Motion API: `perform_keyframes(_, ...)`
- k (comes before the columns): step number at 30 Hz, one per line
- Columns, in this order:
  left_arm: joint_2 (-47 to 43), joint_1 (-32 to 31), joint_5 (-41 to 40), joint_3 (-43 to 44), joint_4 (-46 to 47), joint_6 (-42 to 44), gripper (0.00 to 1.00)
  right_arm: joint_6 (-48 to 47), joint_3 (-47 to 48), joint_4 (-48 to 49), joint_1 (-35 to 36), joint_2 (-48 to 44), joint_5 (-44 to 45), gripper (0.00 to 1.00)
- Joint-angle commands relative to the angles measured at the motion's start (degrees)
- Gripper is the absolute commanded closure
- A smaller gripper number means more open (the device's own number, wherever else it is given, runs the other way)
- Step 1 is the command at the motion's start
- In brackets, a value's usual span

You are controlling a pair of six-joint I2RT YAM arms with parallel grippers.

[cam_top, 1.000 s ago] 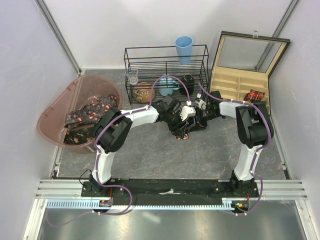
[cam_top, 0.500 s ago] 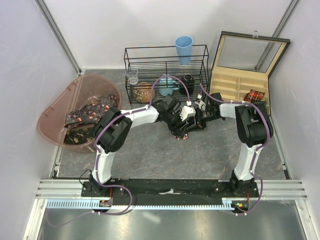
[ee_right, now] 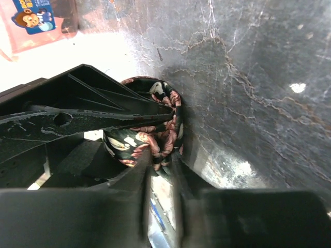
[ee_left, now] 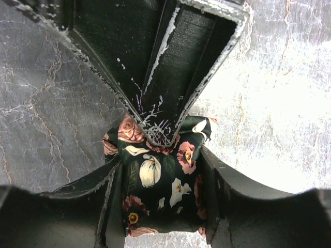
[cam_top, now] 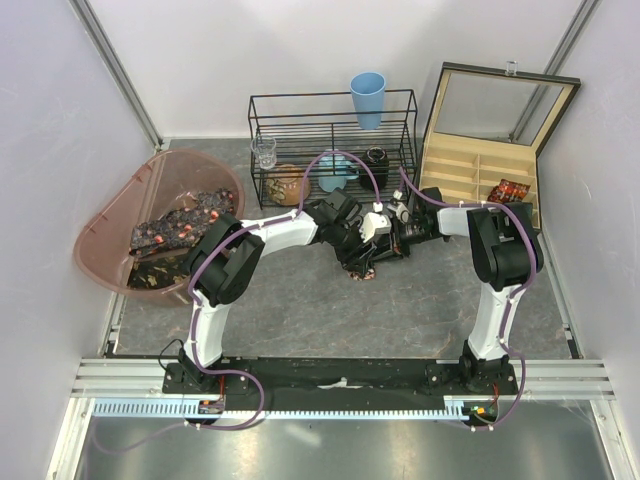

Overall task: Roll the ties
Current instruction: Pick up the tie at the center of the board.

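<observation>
Left wrist view: my left gripper [ee_left: 159,170] clamps the rolled tie [ee_left: 155,181] by its sides on the counter [ee_left: 46,103]. Right wrist view: my right gripper [ee_right: 161,157] pinches its rim. Top view: both grippers partly hide it.

**Even Light Overhead, Hard Glare at the Wrists**

The overhead view was bright, evenly lit and sharp, with only soft, short shadows on the table [cam_top: 300,300] around the rolled tie [cam_top: 365,268].

In the left wrist view the tie [ee_left: 155,181] sat in shade but in crisp focus. The marbled table [ee_left: 46,129] left of it was moderately lit with clear veining. Right of it the surface burned out to white glare. The black foreground below the tie was soft and featureless.

The right wrist view was dimmer. A blown-out white patch lay above and left of the tie [ee_right: 155,139]. Small bright reflections dotted the table [ee_right: 258,62] to its right. The dark shapes below it were blurred.
</observation>
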Motion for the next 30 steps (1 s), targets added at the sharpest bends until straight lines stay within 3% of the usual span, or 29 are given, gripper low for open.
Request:
perform_keyframes(1,4.7,-0.4,-5.5,-1.3,-3.7,1.4,0.98,-1.2,-1.0,-0.3,2.2,2.0,-0.8,0.88)
perform_keyframes(3,4.6,-0.4,-5.5,-1.4,-3.7,1.5,0.98,-1.6,-1.1,-0.4,2.1,2.0,-1.0,1.00)
perform_keyframes(8,4.5,-0.2,-5.2,-1.5,-3.5,1.1,0.96,-1.8,-1.8,-0.4,2.1,0.3,2.1,1.00)
perform_keyframes(12,0.4,0.3,-3.5,-4.6,1.1,0.1,0.63,-1.8,-2.4,-0.5,2.0,-2.4,5.7,1.00)
perform_keyframes(15,-4.8,0.5,-2.1,-7.9,6.5,-0.7,0.50,-2.0,-2.7,-0.9,2.0,-4.1,7.2,1.00)
perform_keyframes(20,-10.6,0.5,-0.3,-12.2,13.3,-1.9,0.34,-2.1,-3.2,-1.8,2.1,-6.4,8.4,1.00)
perform_keyframes(24,-14.0,0.5,-1.6,-15.9,18.0,-2.3,0.28,-3.1,-3.4,-3.3,2.0,-7.9,9.4,1.00)
perform_keyframes(26,-15.7,0.6,-2.3,-18.3,19.5,-1.6,0.15,-3.5,-3.6,-3.8,2.0,-8.7,9.7,1.00)
perform_keyframes(30,-19.7,1.2,-1.5,-21.8,24.7,-1.3,0.12,-3.9,-3.9,-4.6,2.0,-9.7,9.2,1.00)
